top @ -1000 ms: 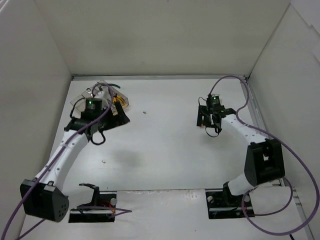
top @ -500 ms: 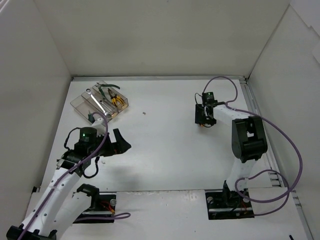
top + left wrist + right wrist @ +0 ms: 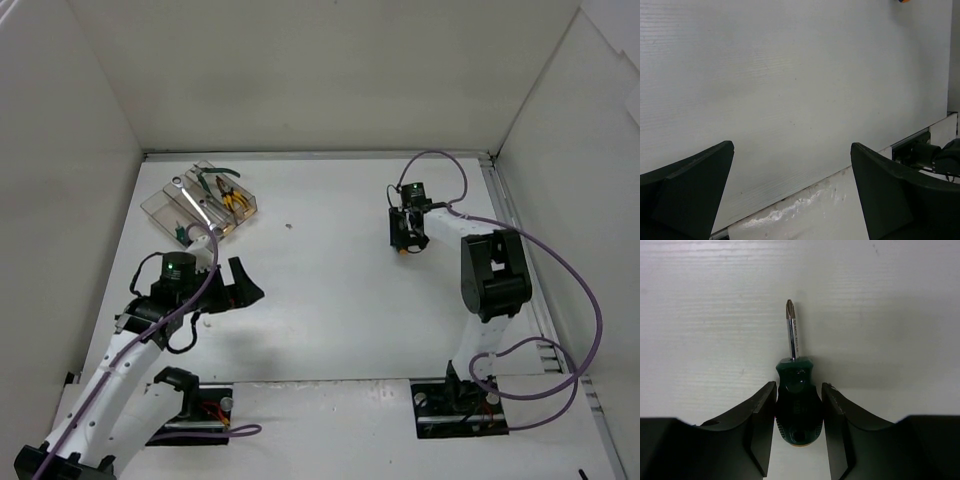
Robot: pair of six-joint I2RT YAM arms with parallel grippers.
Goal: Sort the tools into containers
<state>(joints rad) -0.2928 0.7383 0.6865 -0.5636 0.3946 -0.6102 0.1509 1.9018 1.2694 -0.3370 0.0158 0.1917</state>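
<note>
My right gripper is shut on a stubby green-handled screwdriver, its fingers pressed on both sides of the handle and the silver tip pointing away over the white table. From above, this gripper and the screwdriver are at the far right. The clear containers stand at the far left, holding a silver wrench, green-handled pliers and yellow-handled pliers. My left gripper is open and empty, nearer than the bins, and its wrist view shows only table between the jaws.
White walls enclose the table on three sides. A metal rail runs along the right edge. A small dark speck lies mid-table. The right arm's purple cable loops above its gripper.
My left arm has drawn back from over the bins toward the near side with its gripper open. My right arm has folded up, its gripper staying at the screwdriver.
</note>
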